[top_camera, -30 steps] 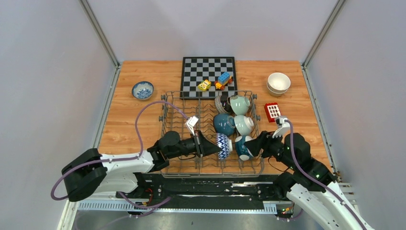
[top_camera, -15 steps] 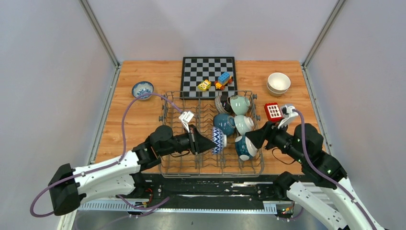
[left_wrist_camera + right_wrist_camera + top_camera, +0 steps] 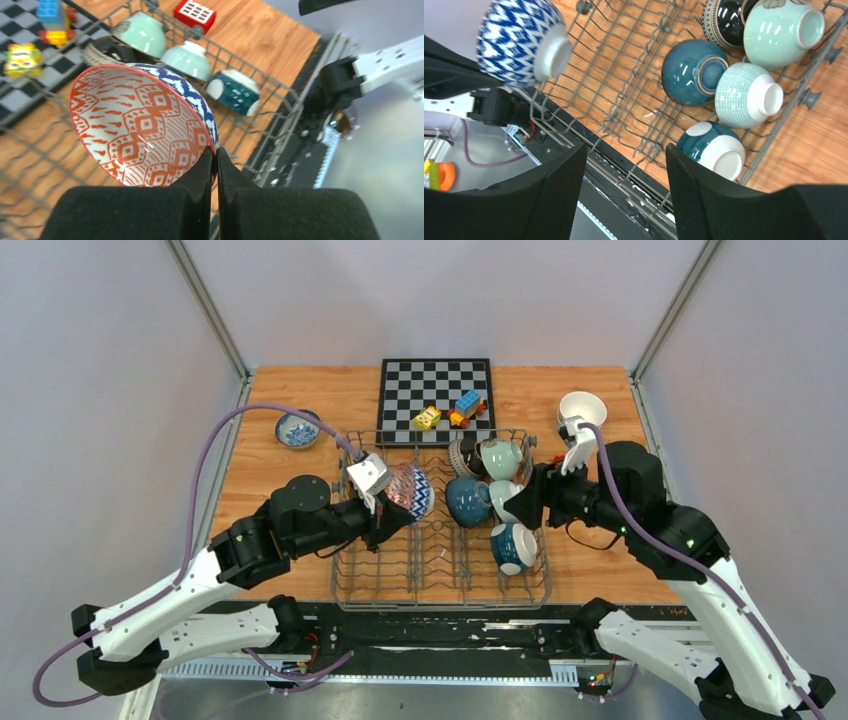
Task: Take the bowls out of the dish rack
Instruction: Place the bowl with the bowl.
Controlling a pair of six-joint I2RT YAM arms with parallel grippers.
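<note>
Lifting a patterned bowl (image 3: 408, 490) out of the dish rack (image 3: 450, 575), the left gripper (image 3: 216, 155) is clamped tight on its rim, one finger inside and one outside. A second earlier this bowl sat low at the near middle of the rack, next to the others. Now it hangs above the rack's left side, touching no wire. The left wrist view shows it tilted on edge, its orange-and-white inside facing the camera and its blue zigzag outside turned away. Judging from this, the bowl is free and only needs carrying to the table (image 3: 300, 500) and setting down.

The left arm reaches forward from its base, elbow bent, wrist turned so the fingers point right and slightly away.

The right gripper (image 3: 625, 150) has swung from the rack's near right corner toward its far right side. Its fingers stand apart and hold nothing as it hovers over the remaining bowls.

Five bowls are left in the rack's right half: a dark patterned bowl (image 3: 462, 455), a mint bowl (image 3: 500, 457), a dark teal bowl (image 3: 466, 499), a pale speckled bowl (image 3: 746, 95) and a teal bowl with a white foot (image 3: 512, 547). A blue-and-white bowl (image 3: 297, 428) and stacked cream bowls (image 3: 582, 408) already sit on the table.
</note>
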